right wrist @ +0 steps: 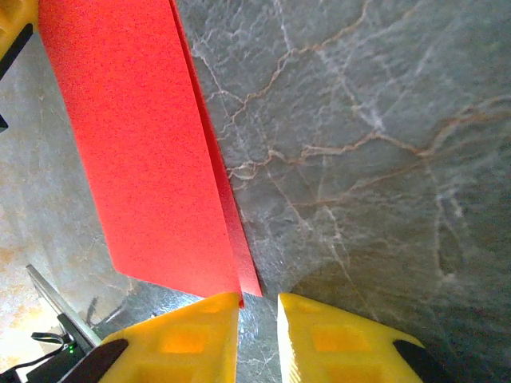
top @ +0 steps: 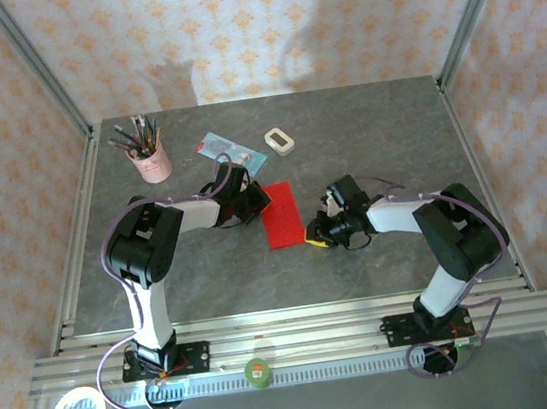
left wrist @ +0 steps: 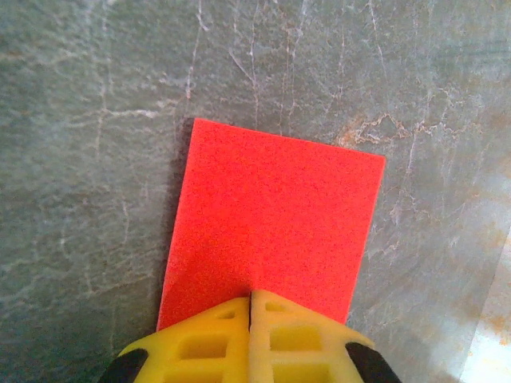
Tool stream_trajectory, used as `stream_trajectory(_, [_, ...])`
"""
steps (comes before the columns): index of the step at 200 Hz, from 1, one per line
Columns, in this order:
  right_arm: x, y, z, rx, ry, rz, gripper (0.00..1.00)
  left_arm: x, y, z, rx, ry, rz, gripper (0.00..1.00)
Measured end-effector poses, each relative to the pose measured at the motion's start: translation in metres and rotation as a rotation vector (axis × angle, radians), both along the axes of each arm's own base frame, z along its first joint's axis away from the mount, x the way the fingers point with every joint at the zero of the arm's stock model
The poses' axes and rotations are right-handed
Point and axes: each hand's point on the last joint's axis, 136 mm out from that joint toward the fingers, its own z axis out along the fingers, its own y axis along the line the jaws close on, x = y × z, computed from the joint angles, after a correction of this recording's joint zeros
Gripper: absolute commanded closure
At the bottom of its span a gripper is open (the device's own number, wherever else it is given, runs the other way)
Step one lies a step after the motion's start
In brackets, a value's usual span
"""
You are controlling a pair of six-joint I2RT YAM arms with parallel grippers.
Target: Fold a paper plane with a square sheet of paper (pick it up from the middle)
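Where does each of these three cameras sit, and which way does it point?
Top: fixed above and behind the arms, looking down on the table; both arms show, left claw and right claw flanking the red paper.
Left wrist: rides the left arm, facing down at the paper; its shut yellow fingers show.
Right wrist: rides the right arm, facing down along the paper's edge; its slightly parted fingers show.
Shared: all three see the paper.
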Motion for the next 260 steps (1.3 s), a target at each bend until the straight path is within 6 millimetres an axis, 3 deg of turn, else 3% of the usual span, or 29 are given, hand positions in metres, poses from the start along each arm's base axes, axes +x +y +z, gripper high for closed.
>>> stream_trajectory(162, [0.015,0.019,0.013,0.085,-0.051,-0.003,0.8,0.0,0.0,0.0,-0.002,0.0,-0.002,0.97])
stream_trajectory(205, [0.025,0.018,0.01,0.045,-0.045,-0.027,0.89,-0.001,-0.001,0.001,-0.003,-0.002,-0.01,0.97])
stream_trajectory(260, [0.019,0.008,0.0,-0.018,0.001,-0.053,0.97,-0.004,-0.011,0.009,-0.022,-0.021,-0.052,0.95])
